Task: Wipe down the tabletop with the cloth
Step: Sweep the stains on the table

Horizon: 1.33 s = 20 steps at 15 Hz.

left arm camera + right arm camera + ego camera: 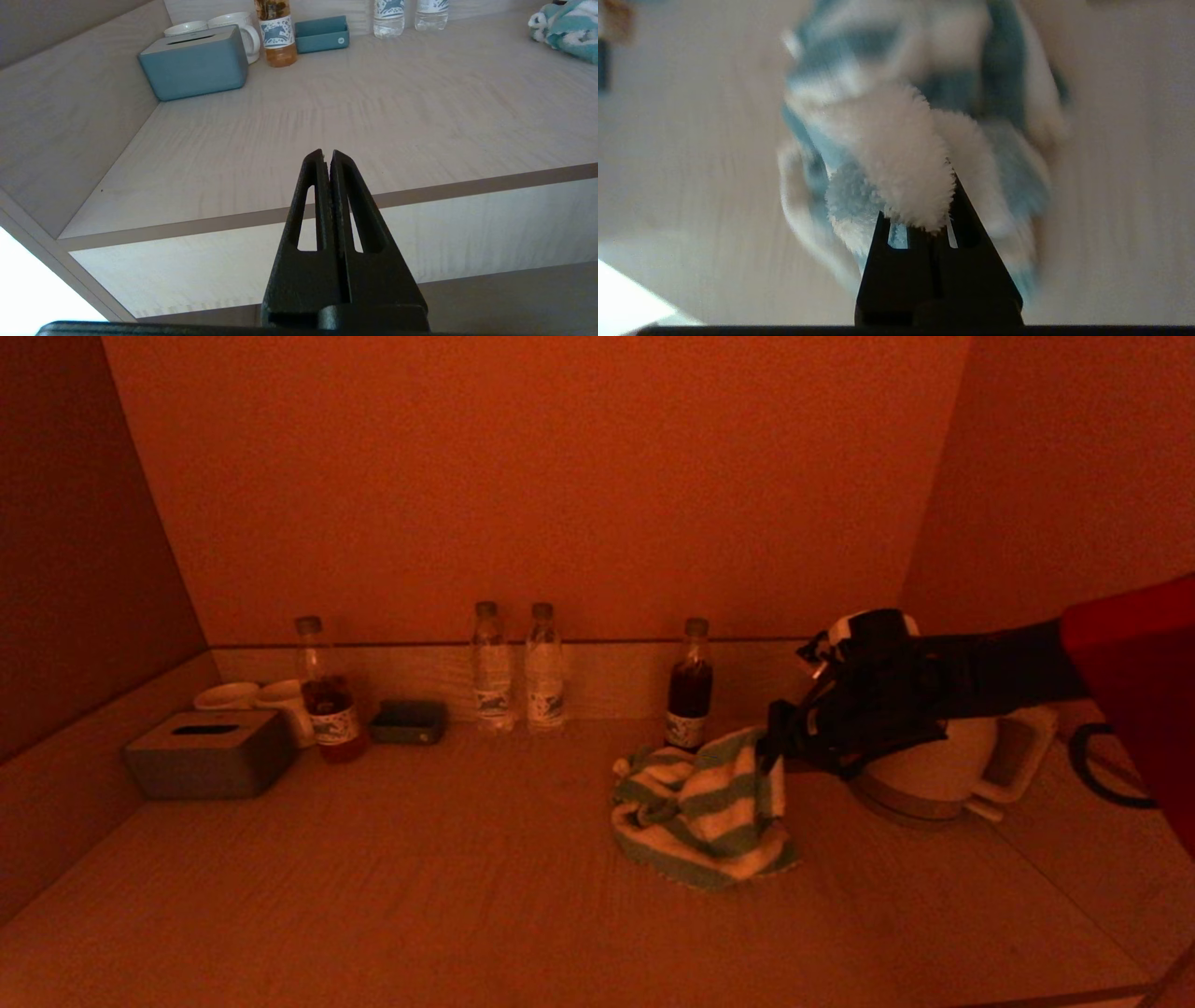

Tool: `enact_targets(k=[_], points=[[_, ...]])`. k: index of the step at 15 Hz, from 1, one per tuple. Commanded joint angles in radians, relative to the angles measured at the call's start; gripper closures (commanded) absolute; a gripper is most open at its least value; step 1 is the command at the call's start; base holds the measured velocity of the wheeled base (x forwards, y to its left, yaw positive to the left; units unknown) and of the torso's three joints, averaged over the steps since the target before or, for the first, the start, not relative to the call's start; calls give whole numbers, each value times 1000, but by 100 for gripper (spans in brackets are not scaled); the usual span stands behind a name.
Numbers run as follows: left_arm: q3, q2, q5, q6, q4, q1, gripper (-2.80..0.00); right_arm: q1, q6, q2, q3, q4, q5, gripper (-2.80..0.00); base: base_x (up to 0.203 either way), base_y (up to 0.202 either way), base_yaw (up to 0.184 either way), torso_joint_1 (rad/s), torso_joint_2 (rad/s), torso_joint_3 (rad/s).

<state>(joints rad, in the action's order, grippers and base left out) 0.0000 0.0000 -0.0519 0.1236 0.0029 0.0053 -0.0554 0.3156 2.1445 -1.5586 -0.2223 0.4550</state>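
Note:
A green-and-white striped cloth lies bunched on the wooden tabletop, right of centre. My right gripper is shut on the cloth's upper right corner and holds that corner lifted while the rest rests on the table. In the right wrist view the fluffy cloth covers the tips of the shut gripper. My left gripper is shut and empty, parked off the table's front edge; it does not show in the head view. The cloth also shows at the far corner of the left wrist view.
Along the back wall stand a tissue box, two cups, a small tray, two tea bottles and two water bottles. A white kettle with a cord sits right behind my right gripper.

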Motion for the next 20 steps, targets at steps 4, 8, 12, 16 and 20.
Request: enact_targets(k=[4, 8, 12, 16, 20], points=[[0, 0, 0, 1, 0, 1, 0, -4, 49, 121, -75, 135, 53, 0, 0, 0, 0, 0, 0, 0], [0, 0, 0, 1, 0, 1, 0, -14, 57, 160, -100, 129, 96, 0, 0, 0, 0, 0, 0, 0], [0, 0, 1, 1, 0, 1, 0, -30, 53, 142, -80, 113, 114, 0, 0, 0, 0, 0, 0, 0], [0, 0, 0, 1, 0, -1, 0, -34, 40, 102, -23, 112, 175, 0, 0, 0, 0, 0, 0, 0], [0, 0, 0, 1, 0, 1, 0, -59, -58, -58, 178, 113, 256, 0, 0, 0, 0, 0, 0, 0]])
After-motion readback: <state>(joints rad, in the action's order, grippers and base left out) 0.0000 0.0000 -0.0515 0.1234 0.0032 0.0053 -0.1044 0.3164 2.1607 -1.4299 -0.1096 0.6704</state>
